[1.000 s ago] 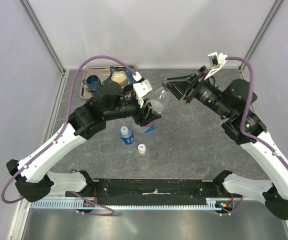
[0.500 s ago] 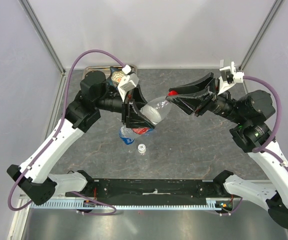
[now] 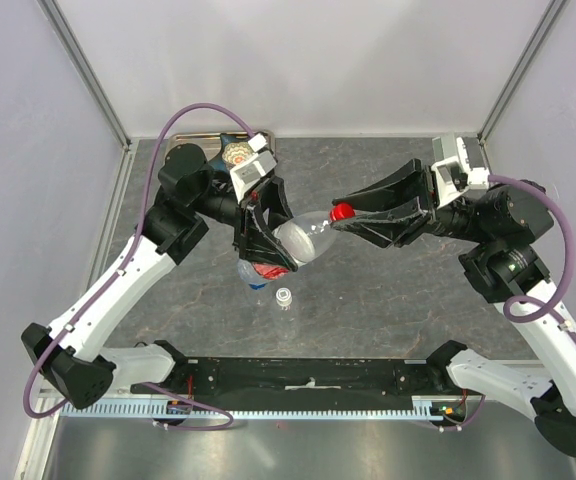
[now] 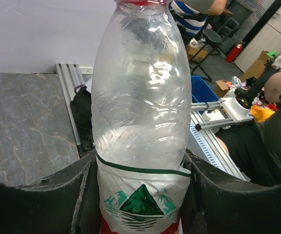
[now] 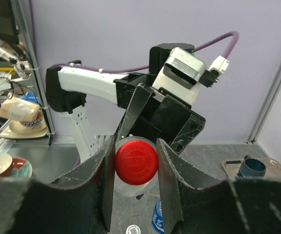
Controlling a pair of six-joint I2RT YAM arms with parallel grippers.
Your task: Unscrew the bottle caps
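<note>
My left gripper (image 3: 273,250) is shut on the red-labelled clear bottle (image 3: 303,232) and holds it tilted above the table, neck toward the right. In the left wrist view the bottle (image 4: 140,97) fills the gap between the fingers (image 4: 43,195), gripped at its label. Its red cap (image 3: 342,211) sits between the fingers of my right gripper (image 3: 346,212). In the right wrist view both fingers press the red cap (image 5: 136,161) on its sides. A blue-labelled bottle (image 3: 253,275) and a tiny bottle with a white cap (image 3: 284,297) stand on the table below.
A metal tray (image 3: 180,150) lies at the back left with a patterned dish (image 3: 236,153) on it. The right wrist view shows the tray (image 5: 233,165) with a dark blue mug (image 5: 251,167), and the blue bottle (image 5: 159,214).
The left arm lifted and tilted the red-labelled bottle toward the right. The right gripper came in from the back and closed round the red cap.
</note>
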